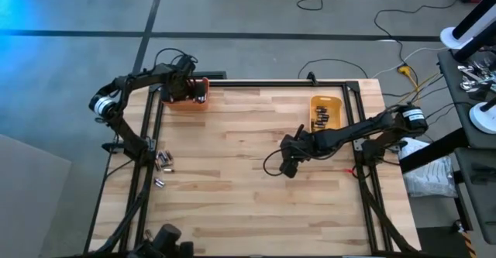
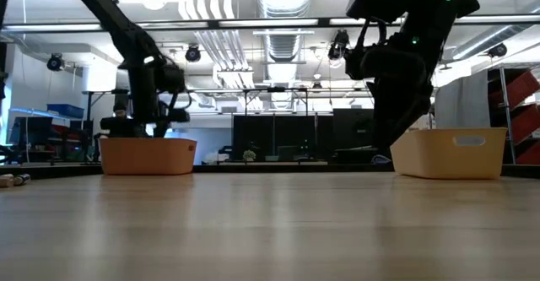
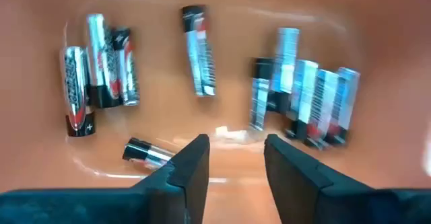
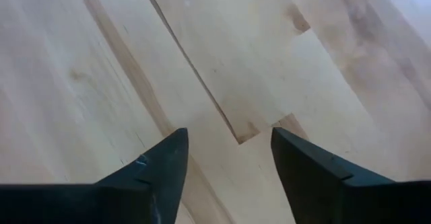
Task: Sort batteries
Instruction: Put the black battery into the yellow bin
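Nearest to the front edge of the wooden table (image 1: 248,173), on its left side beside the left arm's frame, a few loose batteries (image 1: 163,163) lie in a small group on the bare wood; in the low view they show only as small shapes at the far left edge (image 2: 10,180). Farther in, near the middle of the table, the right gripper (image 1: 288,167) hangs over bare wood, well apart from any battery. In the right wrist view its two dark fingers (image 4: 161,170) stand spread with a clear gap, and between them only the planks of the table are seen, so it holds nothing. Behind it, toward the back right of the table, stands the yellow bin (image 1: 327,112) with several dark batteries inside (image 1: 324,119); in the low view it is the pale box on the right (image 2: 450,152). At the back left corner stands the orange bin (image 1: 186,95), and the left gripper (image 1: 180,84) is above it, pointing down into it. In the left wrist view its fingers (image 3: 192,167) are apart with nothing between them, just over the orange floor of the bin (image 3: 229,9). On this floor lie many silvery batteries (image 3: 199,49), some close side by side in a group at each side, one alone in the middle and one near the fingertip.
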Robot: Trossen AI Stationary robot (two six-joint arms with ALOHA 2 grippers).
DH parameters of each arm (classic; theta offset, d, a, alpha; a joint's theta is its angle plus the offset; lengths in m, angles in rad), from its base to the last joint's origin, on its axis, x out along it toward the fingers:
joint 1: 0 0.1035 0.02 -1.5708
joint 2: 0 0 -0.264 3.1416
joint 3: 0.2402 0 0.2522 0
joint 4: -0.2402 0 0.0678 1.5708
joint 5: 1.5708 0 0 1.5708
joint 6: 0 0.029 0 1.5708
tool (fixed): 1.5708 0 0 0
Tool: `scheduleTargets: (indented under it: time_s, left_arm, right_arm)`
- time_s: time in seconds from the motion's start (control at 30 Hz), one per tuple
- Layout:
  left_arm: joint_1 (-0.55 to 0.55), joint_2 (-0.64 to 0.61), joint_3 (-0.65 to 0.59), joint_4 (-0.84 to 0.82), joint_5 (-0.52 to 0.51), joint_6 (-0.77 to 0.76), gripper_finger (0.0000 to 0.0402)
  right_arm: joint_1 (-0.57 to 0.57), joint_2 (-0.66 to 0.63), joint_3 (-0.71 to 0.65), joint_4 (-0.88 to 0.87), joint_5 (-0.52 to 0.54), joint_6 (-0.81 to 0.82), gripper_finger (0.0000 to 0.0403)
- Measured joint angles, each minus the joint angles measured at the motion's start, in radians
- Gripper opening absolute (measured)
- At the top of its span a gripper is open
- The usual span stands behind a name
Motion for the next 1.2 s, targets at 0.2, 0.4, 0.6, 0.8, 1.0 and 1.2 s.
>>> scheduleTargets:
  time_s: [0.2,0.4,0.6,0.8,1.0,1.2]
  left_arm:
    - [-0.087,-0.180,0.002,0.006,0.018,0.155,0.0140]
    - [-0.321,-0.412,-0.008,-0.005,0.045,0.168,0.0141]
    - [-0.754,-0.545,-0.051,-0.004,-0.012,0.048,0.0141]
    - [-1.184,-0.550,-0.135,-0.027,-0.140,-0.024,0.0141]
    - [-1.330,-0.506,-0.204,-0.204,-0.018,-0.300,0.0141]
    - [-1.488,-0.479,-0.274,-0.208,0.090,-0.367,0.0141]
  right_arm:
    - [0.000,-0.030,0.000,0.002,0.001,-0.045,0.0237]
    - [-0.003,-0.039,0.003,0.050,0.084,-0.173,0.0257]
    - [-0.003,-0.037,0.025,0.143,0.157,-0.262,0.0267]
    - [0.000,-0.037,0.104,0.141,0.156,-0.183,0.0259]
    - [0.019,-0.024,0.223,0.099,0.150,0.067,0.0239]
    - [0.132,0.047,0.376,0.105,0.168,0.067,0.0219]
